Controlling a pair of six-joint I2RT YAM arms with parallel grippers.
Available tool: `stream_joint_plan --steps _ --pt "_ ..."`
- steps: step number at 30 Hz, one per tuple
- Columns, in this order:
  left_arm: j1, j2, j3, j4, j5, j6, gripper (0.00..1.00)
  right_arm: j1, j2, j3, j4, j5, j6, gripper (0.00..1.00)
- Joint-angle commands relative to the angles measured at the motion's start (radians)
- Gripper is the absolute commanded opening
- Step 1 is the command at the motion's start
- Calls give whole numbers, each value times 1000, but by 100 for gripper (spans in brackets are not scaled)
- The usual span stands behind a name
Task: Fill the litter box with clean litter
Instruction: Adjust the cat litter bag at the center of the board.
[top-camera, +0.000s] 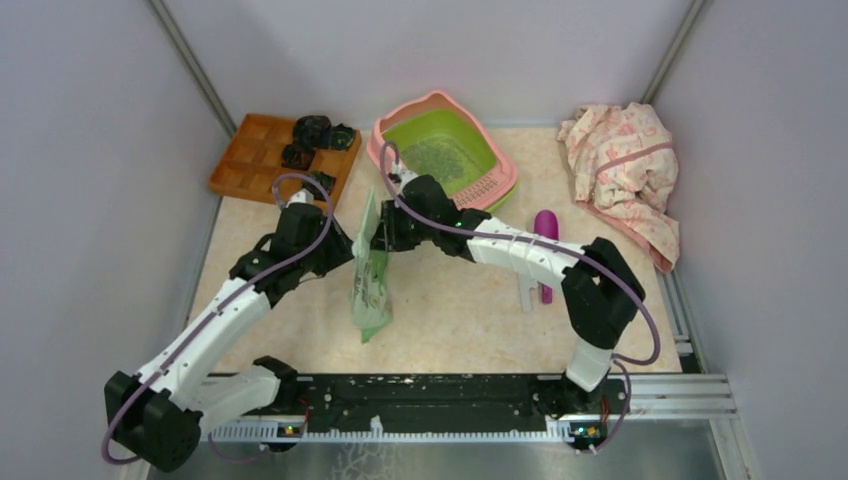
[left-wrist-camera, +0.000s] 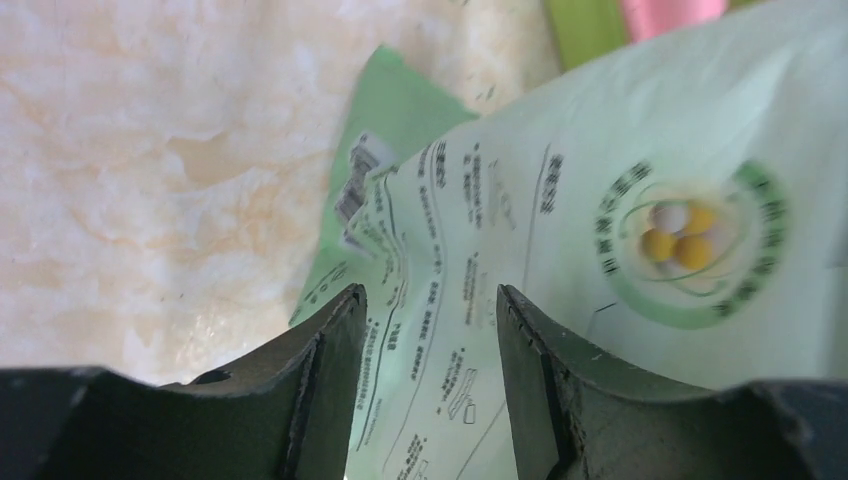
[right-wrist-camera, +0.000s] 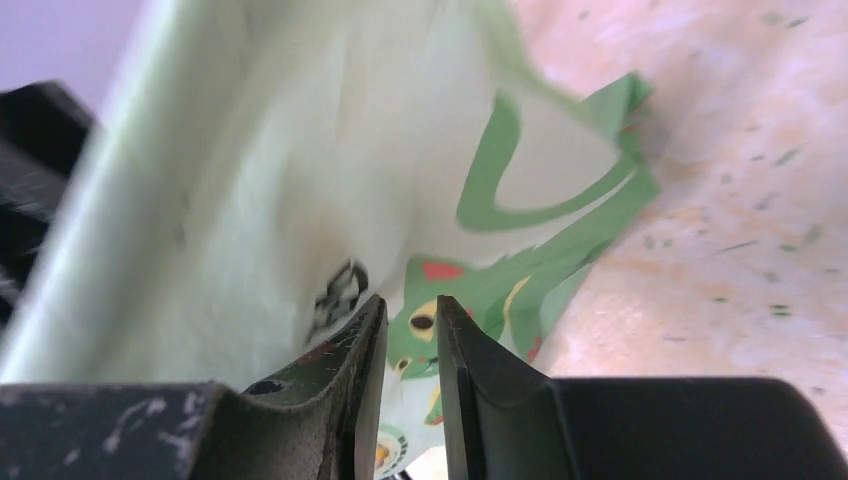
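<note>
The litter box (top-camera: 385, 130), lime green with a pink rim, stands at the back middle of the table. A patch of dark litter (top-camera: 436, 158) lies in its basin. A pale green printed bag (top-camera: 370, 270) stands upright in front of it, its bottom near the table. My right gripper (top-camera: 383, 232) is opening beside the bag's upper part; in the right wrist view the bag (right-wrist-camera: 300, 180) fills the narrow gap between the jaws (right-wrist-camera: 410, 300). My left gripper (top-camera: 338, 245) is open at the bag's left side; the bag (left-wrist-camera: 600, 150) shows beyond its spread jaws (left-wrist-camera: 430, 292).
An orange-brown compartmented wooden tray (top-camera: 262, 160) with black objects (top-camera: 315, 135) sits at the back left. A pink patterned cloth (top-camera: 625, 170) lies at the back right. A magenta object (top-camera: 545, 235) lies partly under the right arm. Walls close in both sides.
</note>
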Motion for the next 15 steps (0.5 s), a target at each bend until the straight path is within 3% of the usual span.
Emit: stream_joint_plan --steps 1,8,15 --pt "28 -4 59 19 -17 36 57 -69 -79 49 -20 70 -6 26" --pt "116 22 60 71 25 80 57 -160 -100 36 -104 150 -27 27" --pt "123 152 97 212 176 42 53 -157 19 122 -42 44 14 27"
